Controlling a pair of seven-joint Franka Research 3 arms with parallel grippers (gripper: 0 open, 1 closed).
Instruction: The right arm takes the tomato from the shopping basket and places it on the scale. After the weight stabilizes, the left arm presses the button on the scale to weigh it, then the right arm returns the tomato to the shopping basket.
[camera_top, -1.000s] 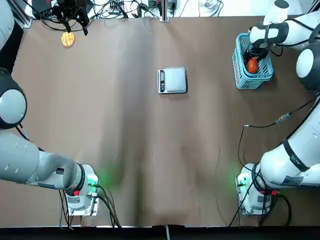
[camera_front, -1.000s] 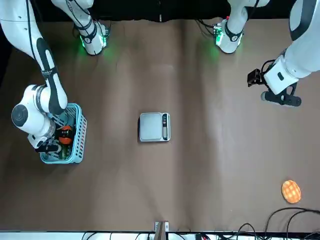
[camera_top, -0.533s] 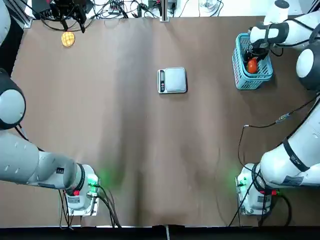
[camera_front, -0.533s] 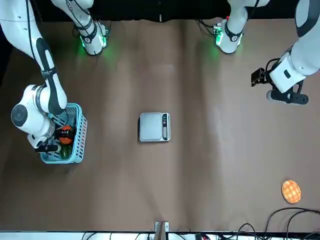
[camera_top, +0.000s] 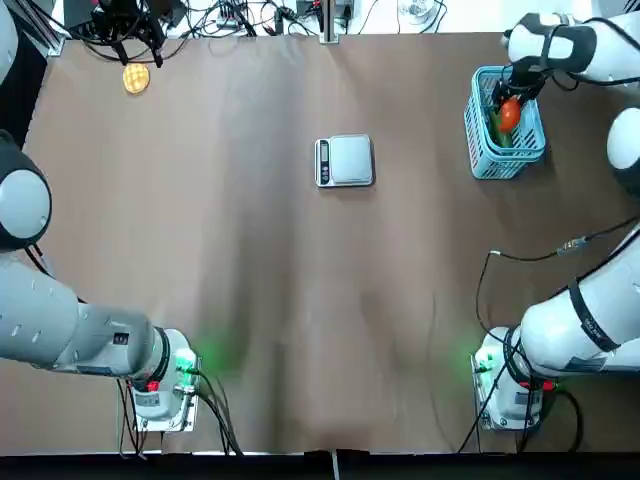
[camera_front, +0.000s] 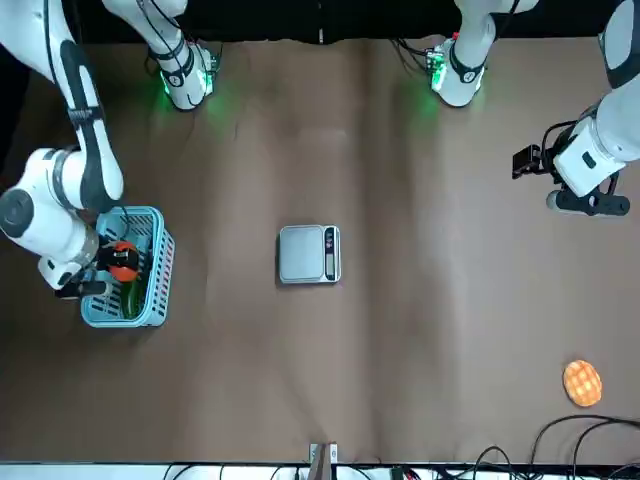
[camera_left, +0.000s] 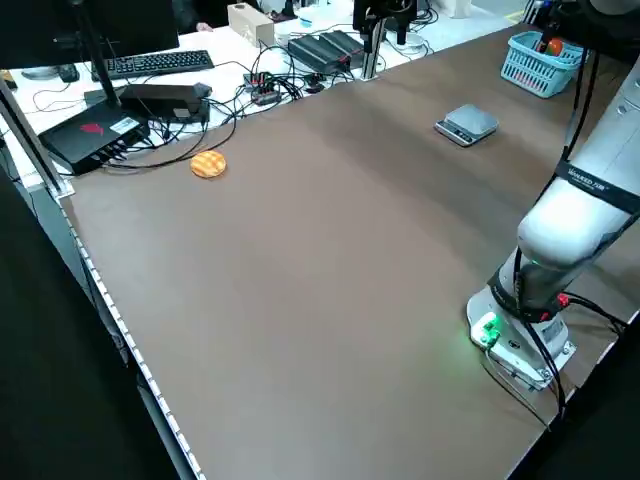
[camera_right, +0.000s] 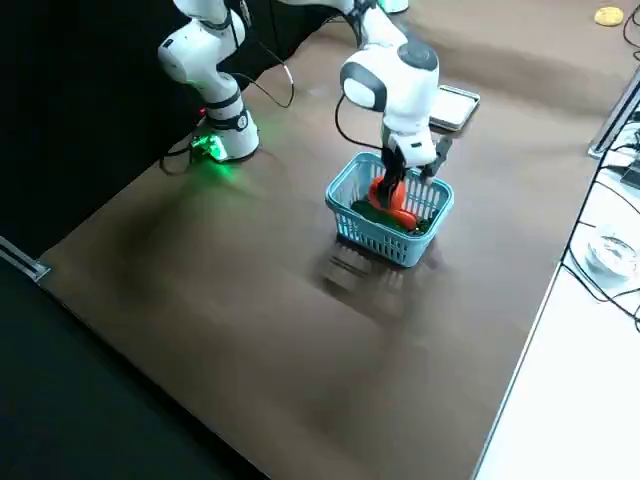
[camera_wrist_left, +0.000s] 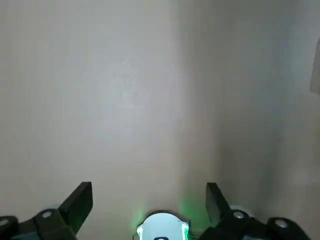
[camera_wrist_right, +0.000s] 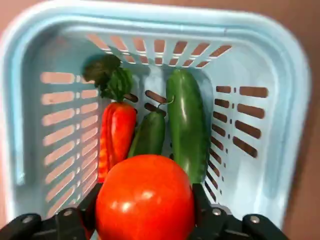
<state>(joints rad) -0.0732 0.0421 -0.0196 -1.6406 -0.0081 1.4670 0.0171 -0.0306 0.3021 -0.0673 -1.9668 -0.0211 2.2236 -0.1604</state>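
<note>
The pick from the basket is in hand: the right gripper (camera_wrist_right: 145, 212) has its fingers closed on the tomato (camera_wrist_right: 145, 197), over the shopping basket (camera_top: 478, 140) near the worktop's far right corner. Next, I judge, comes a lift clear of the rim — then a carry to the scale (camera_top: 350, 160), bare and well in from the worktop's far edge, and a gentle, centred release so the fruit doesn't roll. The left gripper (camera_wrist_left: 150, 210) waits toward the left edge, fingers wide open.
</note>
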